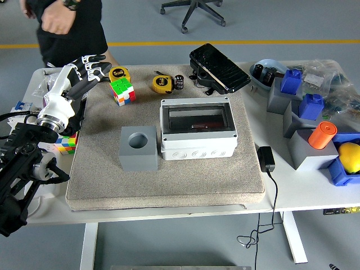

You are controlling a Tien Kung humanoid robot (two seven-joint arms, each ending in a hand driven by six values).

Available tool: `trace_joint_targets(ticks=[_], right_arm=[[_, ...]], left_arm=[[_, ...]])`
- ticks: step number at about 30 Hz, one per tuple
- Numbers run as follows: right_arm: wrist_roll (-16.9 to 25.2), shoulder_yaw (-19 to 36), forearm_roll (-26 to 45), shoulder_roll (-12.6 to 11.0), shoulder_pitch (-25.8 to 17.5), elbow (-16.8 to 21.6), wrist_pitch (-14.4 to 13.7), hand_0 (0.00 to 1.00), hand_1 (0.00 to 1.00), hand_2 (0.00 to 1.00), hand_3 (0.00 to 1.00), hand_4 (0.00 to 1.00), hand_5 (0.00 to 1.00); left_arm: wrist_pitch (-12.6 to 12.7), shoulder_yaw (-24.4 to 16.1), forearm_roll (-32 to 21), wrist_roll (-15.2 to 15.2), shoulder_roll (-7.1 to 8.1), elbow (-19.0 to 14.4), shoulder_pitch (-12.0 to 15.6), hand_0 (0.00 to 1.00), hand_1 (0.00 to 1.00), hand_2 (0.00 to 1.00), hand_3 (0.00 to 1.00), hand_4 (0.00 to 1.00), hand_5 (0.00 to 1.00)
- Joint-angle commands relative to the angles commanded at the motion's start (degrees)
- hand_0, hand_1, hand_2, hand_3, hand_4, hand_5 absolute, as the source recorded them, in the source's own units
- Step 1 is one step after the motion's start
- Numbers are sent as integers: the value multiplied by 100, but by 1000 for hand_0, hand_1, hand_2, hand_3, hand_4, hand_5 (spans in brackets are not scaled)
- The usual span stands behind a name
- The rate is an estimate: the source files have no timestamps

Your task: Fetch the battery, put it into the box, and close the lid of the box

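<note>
The left hand [84, 70], fingers spread and empty, is flanked rightward by a cube [123, 90], tape measures [118, 73] and the lidded box [197, 129].

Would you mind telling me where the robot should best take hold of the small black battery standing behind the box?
Grip the battery around its cylindrical sides, coming down from above. It stands upright between the yellow tape measure and the black case, so side approaches look cramped; a pinch near its top by the left hand seems safest.

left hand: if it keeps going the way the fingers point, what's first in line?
Likely the yellow tape measure: the left hand points right and slightly up toward it. Height is unclear, so it might pass above.
</note>
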Motion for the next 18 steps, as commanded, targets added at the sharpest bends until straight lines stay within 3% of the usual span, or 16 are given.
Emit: trace_joint_targets(ticks=[5, 18], right_arm=[[-35, -2, -8, -4, 27, 3, 27, 660, 638, 630, 534, 863, 410], [-78, -63, 2, -27, 85, -1, 61, 660, 640, 636, 534, 865, 412]], left_arm=[[-6, -181, 12, 38, 0, -30, 101, 522, 634, 599, 622, 944, 385], [-28, -329, 16, 33, 27, -133, 20, 512, 629, 594, 620, 946, 396]])
